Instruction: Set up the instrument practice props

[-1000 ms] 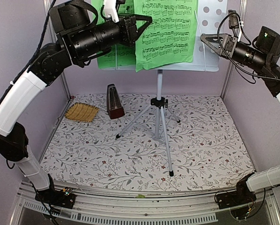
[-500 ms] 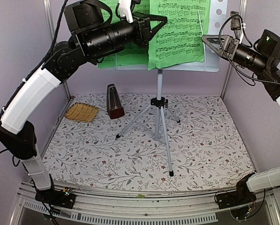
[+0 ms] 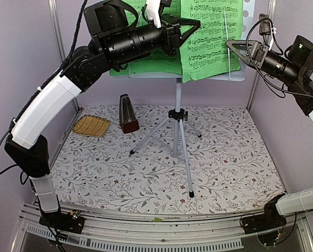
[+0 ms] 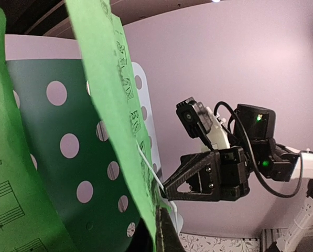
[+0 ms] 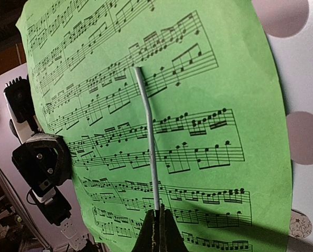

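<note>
Music stand (image 3: 178, 97): pale blue perforated desk at the top centre of the overhead view, on a silver pole, with tripod legs spread on the floral table (image 3: 224, 157).
Sheet-music booklet (image 3: 211, 42): green with black notes, open against the stand's desk; right page hanging past the desk's lower lip, left page partly hidden behind the left arm.
Left gripper (image 3: 197, 23): upper centre of the frame, jaws closed on the left edge of the booklet's right page.
Right gripper (image 3: 229, 44): upper right, reaching in from the right, jaws pinched shut on the retaining wire (image 5: 148, 136) lying across the front of that same page.
Metronome (image 3: 128, 114): dark reddish-brown pyramid, upright on the table, left of the tripod and apart from its legs.
Straw mat (image 3: 91, 126): tan, flat, at the left wall, near the metronome.
</note>
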Action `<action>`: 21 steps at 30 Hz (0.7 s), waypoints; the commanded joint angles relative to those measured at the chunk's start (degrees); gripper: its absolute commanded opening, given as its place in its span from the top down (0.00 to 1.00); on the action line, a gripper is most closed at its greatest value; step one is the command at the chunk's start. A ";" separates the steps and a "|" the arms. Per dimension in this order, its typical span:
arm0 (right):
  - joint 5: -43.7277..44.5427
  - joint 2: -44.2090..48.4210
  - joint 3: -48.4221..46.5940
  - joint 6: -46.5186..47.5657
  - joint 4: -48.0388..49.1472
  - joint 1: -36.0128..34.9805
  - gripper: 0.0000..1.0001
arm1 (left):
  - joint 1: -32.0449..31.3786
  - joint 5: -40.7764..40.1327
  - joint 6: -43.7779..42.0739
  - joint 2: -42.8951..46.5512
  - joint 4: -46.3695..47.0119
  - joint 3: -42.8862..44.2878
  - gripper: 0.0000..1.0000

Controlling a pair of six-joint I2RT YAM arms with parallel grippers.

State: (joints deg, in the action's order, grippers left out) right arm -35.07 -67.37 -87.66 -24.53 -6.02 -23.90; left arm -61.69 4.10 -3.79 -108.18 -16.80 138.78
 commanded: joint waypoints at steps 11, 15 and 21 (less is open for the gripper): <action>-1.23 4.29 3.77 -0.86 3.29 0.09 1.00 | 2.64 3.47 -2.43 -2.69 1.42 3.08 1.00; -1.48 4.64 4.72 -0.81 4.28 0.13 1.00 | 3.14 4.42 -2.53 -3.62 0.99 4.14 1.00; -2.82 3.80 4.84 -0.74 4.94 0.16 1.00 | 3.46 6.78 -2.86 -3.95 0.32 5.25 1.00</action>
State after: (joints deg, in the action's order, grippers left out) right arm -34.85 -64.01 -83.48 -24.73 -2.81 -23.81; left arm -59.00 8.62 -5.98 -111.22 -16.64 142.56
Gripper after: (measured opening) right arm 0.013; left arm 0.004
